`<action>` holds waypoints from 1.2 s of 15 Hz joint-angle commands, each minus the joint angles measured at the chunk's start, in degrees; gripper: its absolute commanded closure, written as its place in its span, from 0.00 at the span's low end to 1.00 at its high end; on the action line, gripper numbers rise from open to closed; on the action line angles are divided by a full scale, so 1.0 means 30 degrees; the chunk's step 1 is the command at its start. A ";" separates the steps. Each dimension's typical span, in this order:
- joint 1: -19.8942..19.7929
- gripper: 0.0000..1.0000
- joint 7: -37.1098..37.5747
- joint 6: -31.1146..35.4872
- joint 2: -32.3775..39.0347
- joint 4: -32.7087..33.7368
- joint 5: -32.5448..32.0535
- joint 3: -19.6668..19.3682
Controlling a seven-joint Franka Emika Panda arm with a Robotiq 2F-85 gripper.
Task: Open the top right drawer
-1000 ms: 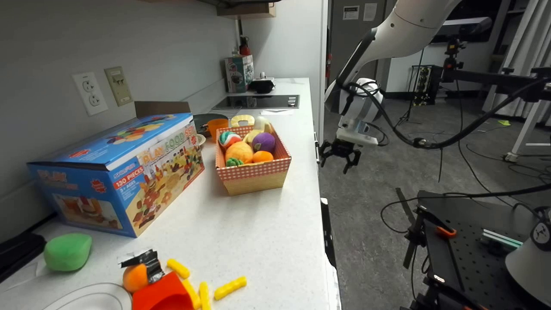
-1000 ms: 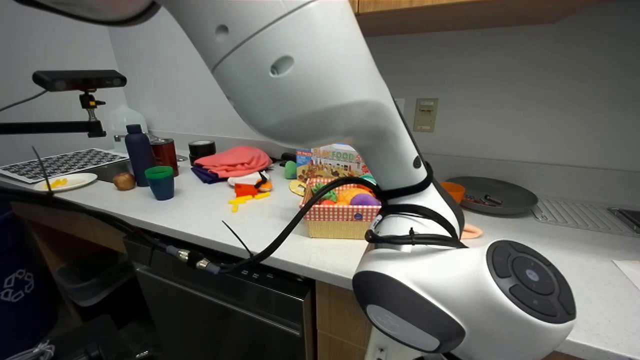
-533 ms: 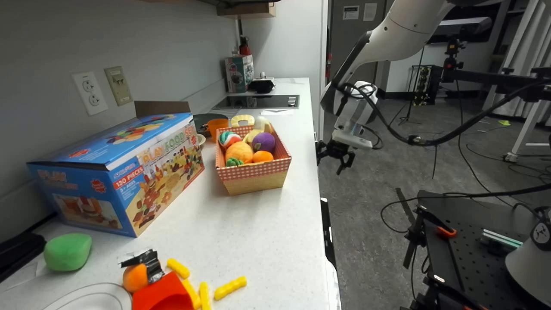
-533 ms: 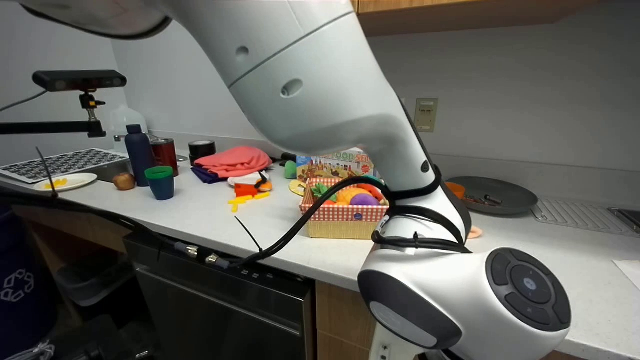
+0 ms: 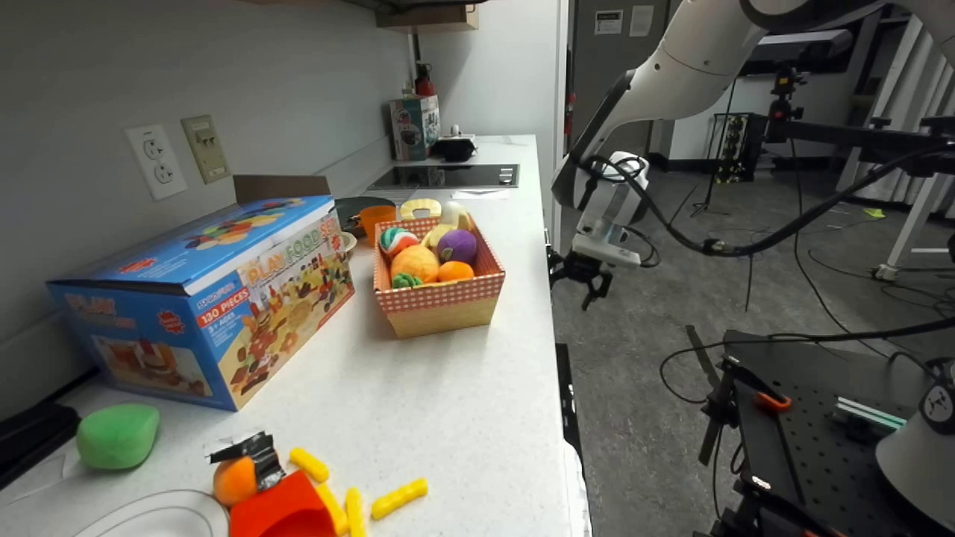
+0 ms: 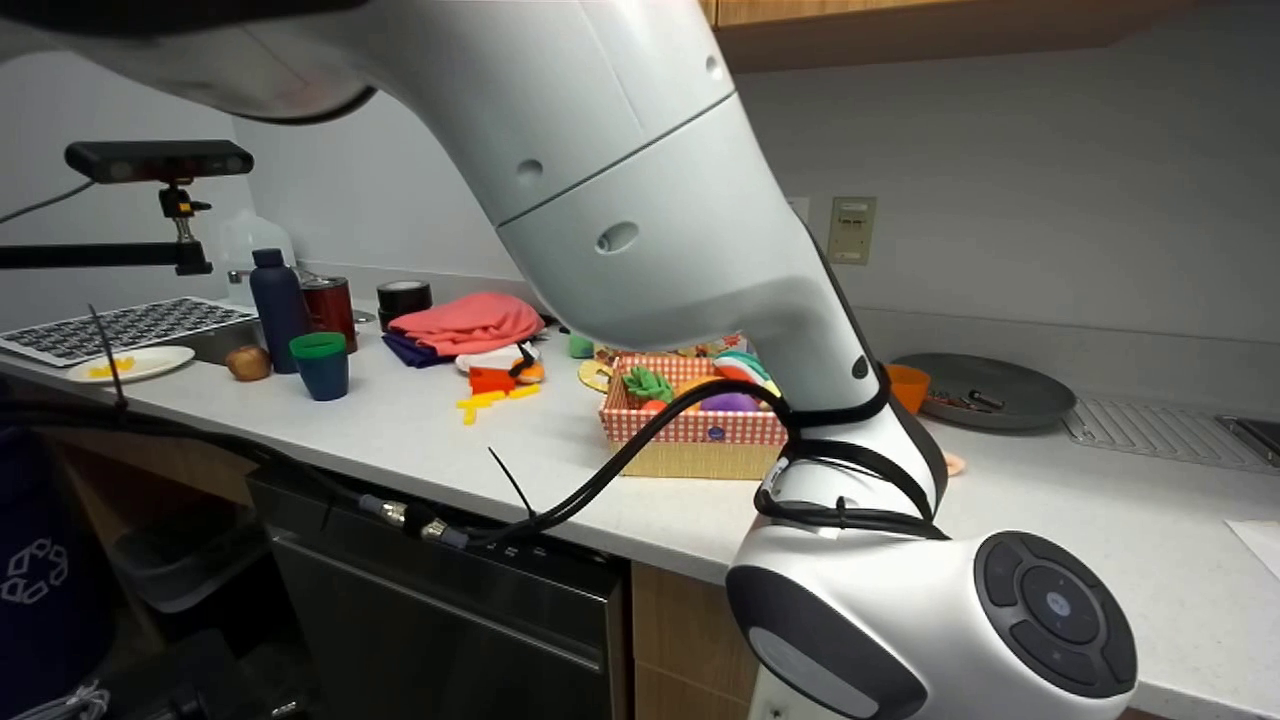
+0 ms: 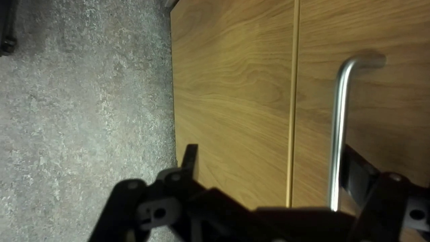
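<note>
**Pincer Spread Wide at the Drawer Handle**

The pincer (image 7: 270,148) is set wide, with its two dark fingers (image 7: 190,158) well apart. In the wrist view, the metal handle (image 7: 340,117) runs between them, far closer to one finger than to the other. The nearer finger lies right alongside the bar; whether the two touch cannot be told.

The top right drawer (image 7: 386,111) is directly at the pincer. Its wood-grain front carries the handle and appears level with the lower panel (image 7: 231,84); a straight seam (image 7: 294,101) separates the two. The speckled floor (image 7: 84,111) lies beneath the pincer.

In an exterior view, the pincer is located just outside the front edge of the surface (image 5: 477,403) and lower than its top. The robot arm (image 5: 671,82) extends down to the pincer from above. On the surface, higher than the pincer and near the edge, stands the basket (image 5: 440,321), loaded with toy fruit (image 5: 456,246). Farther from the pincer, beyond the basket, stands the blue box (image 5: 149,321). An orange cup (image 6: 905,385) and a dark pan (image 6: 1020,385) sit toward the wall, also higher than the pincer.
</note>
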 commanded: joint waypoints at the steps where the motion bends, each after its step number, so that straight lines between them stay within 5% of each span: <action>1: 0.0590 0.00 0.1018 0.1256 0.0771 0.0373 -0.0520 -0.1087; 9: 0.1547 0.00 0.5475 0.1102 0.1226 0.0373 -0.3394 -0.2987; 18: 0.1079 0.00 0.4283 -0.0162 0.0025 -0.0929 -0.4537 -0.4226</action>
